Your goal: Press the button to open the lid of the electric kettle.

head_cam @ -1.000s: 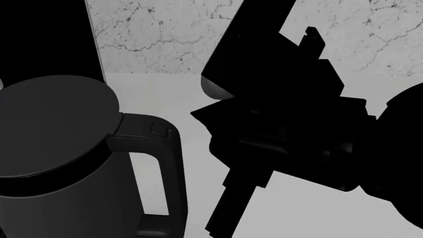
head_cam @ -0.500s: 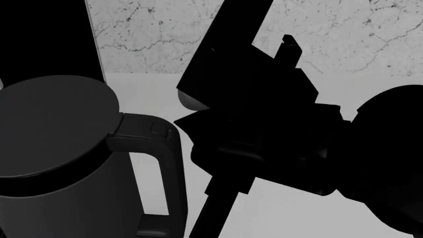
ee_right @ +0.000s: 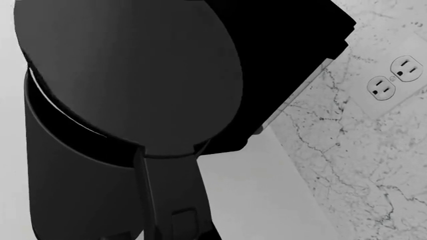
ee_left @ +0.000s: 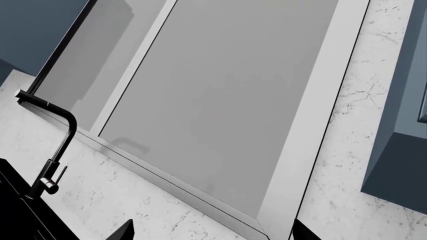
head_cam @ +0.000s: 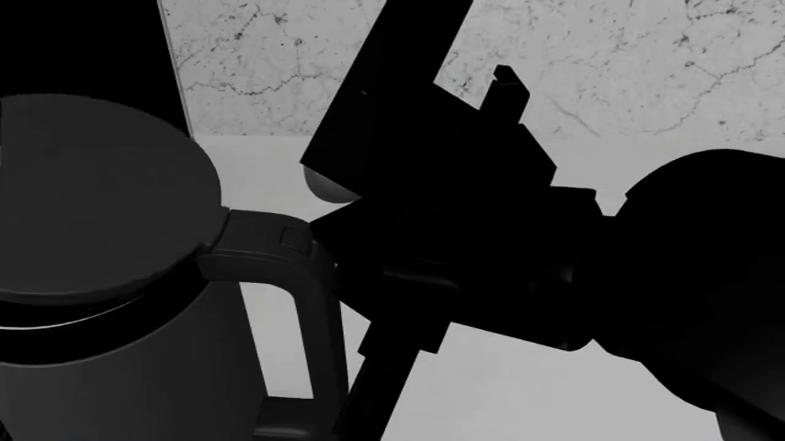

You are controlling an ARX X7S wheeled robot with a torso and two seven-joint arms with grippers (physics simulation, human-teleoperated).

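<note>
Backdrop: marbled wall (head_cam: 638, 64) behind a pale counter (head_cam: 516, 386); I see an outlet (ee_right: 395, 76) in the right wrist view, and a window (ee_left: 220, 100) and black faucet (ee_left: 50, 145) in the left wrist view.
Kettle: the electric kettle (head_cam: 110, 367) stands at the head view's left, handle toward my right arm.
Lid: the lid (head_cam: 98, 193) is tilted up off the rim, with a pale gap on the side away from the handle; I judge it has begun to open.
Button: the button (head_cam: 296, 238) sits on top of the handle, just beside the hinge.
Right gripper: my right gripper (head_cam: 356, 230) is a black silhouette right against the handle top; whether its jaws are parted or closed I cannot tell.
Left gripper: only its parted fingertips in sight, its camera aimed at the window.
Doing it well: I'd keep any press straight down on the button, not sideways, so the kettle doesn't slide or tip, and keep the arm clear of the rising lid.
</note>
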